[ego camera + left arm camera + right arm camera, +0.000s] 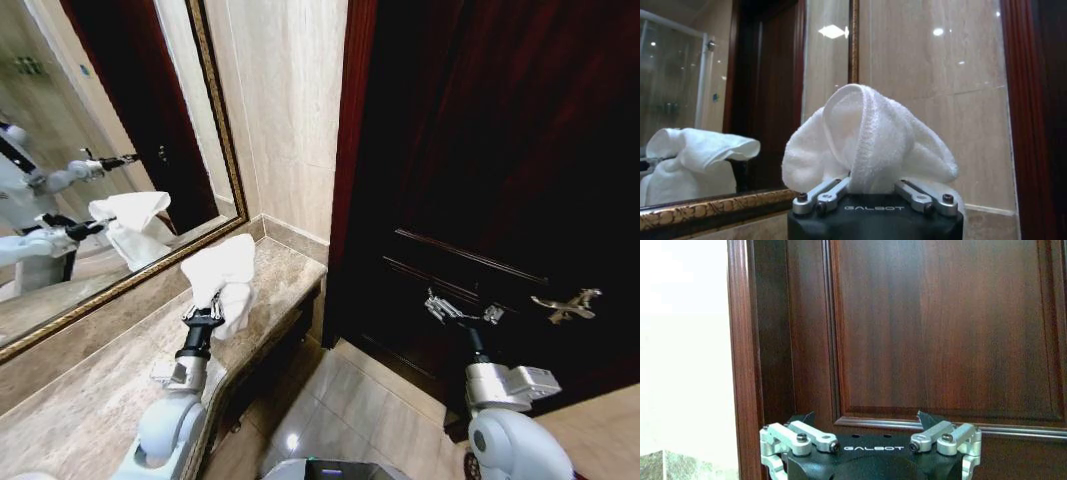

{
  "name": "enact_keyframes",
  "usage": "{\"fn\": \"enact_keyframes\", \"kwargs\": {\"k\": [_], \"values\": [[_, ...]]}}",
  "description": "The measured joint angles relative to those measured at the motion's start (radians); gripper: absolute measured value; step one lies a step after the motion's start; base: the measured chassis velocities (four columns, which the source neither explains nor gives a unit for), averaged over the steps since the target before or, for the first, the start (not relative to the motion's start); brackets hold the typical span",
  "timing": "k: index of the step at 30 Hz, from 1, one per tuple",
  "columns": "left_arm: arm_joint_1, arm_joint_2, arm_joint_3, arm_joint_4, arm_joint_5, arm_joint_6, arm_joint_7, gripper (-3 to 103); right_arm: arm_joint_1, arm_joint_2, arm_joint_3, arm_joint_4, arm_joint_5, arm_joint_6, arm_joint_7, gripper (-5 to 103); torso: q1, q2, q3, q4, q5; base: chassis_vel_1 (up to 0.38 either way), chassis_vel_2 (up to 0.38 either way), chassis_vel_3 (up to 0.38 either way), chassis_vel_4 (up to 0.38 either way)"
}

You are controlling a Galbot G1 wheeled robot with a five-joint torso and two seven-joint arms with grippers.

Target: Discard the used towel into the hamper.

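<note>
A white towel (pixel 222 275) is bunched up over the marble counter (pixel 90 400), and my left gripper (pixel 205 310) is shut on its lower part. In the left wrist view the towel (pixel 867 145) bulges out from between the gripper's shut jaws, held up in front of the wall. My right gripper (pixel 462 310) hangs open in front of the dark wooden door (pixel 500 150), with nothing between its fingers. The right wrist view has that gripper (pixel 867 420) spread wide against the door panel. Only an edge of the hamper is in view, beside my right arm.
A gold-framed mirror (pixel 100 150) runs along the wall behind the counter and reflects the towel and arm. A brass door handle (pixel 568 304) sticks out at the right. Tiled floor (pixel 330 400) lies between counter and door.
</note>
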Motion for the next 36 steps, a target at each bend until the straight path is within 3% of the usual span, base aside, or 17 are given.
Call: {"fn": "enact_keyframes", "kwargs": {"k": [23,36], "values": [[0.021,-0.013,0.007,-0.013,0.029,0.004,-0.021,7,-0.029,-0.001,-0.009,-0.002,0.014,-0.001,-0.005,100,-0.001,0.0,0.0,0.0002,-0.0002,0.1,-0.095,-0.1,0.102],[0.017,-0.013,0.016,-0.012,0.038,-0.01,0.003,7,-0.027,-0.002,-0.016,-0.003,0.026,-0.002,-0.015,100,0.0,0.0,0.0,-0.0003,0.0001,0.112,-0.115,-0.117,0.103]]}}
